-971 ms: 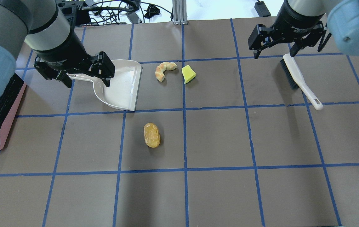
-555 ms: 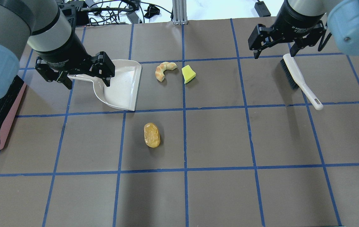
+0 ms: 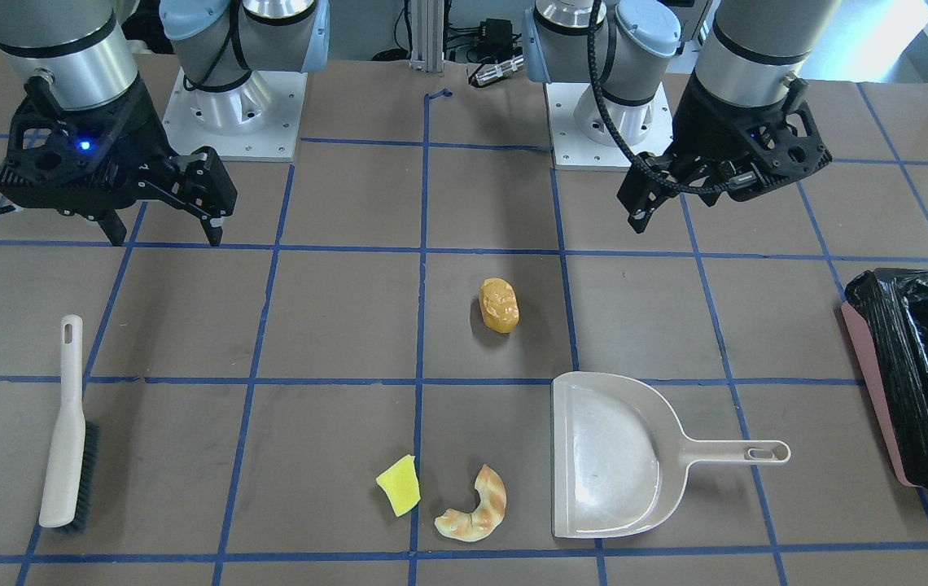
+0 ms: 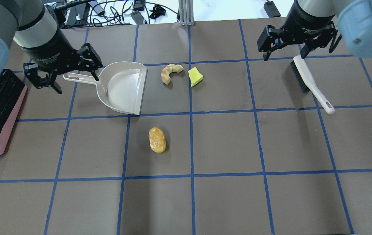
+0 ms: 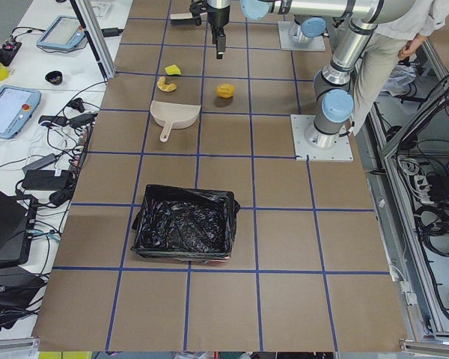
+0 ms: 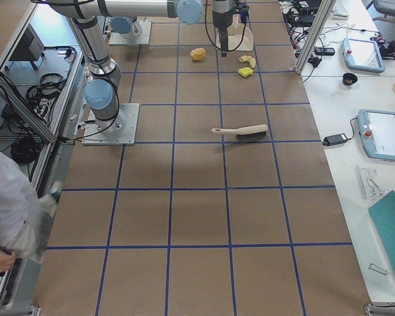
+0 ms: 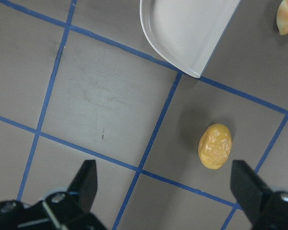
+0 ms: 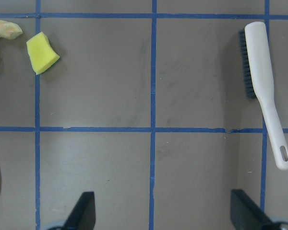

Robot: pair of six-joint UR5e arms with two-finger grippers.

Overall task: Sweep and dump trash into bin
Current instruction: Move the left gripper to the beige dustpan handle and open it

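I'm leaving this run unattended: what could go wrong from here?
1. The orange lump lies off to one side of the mouth of the dustpan; rounded, it may roll past the lip.
2. The brush lies flat, so the open right gripper may grab its handle askew.
3. The bin stands well apart; a tilted dustpan could spill on the way.

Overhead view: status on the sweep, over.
Left claw open, empty. Right claw open, empty. Lump, sponge, croissant loose on table; dustpan and brush lying unheld. Nothing in the way.
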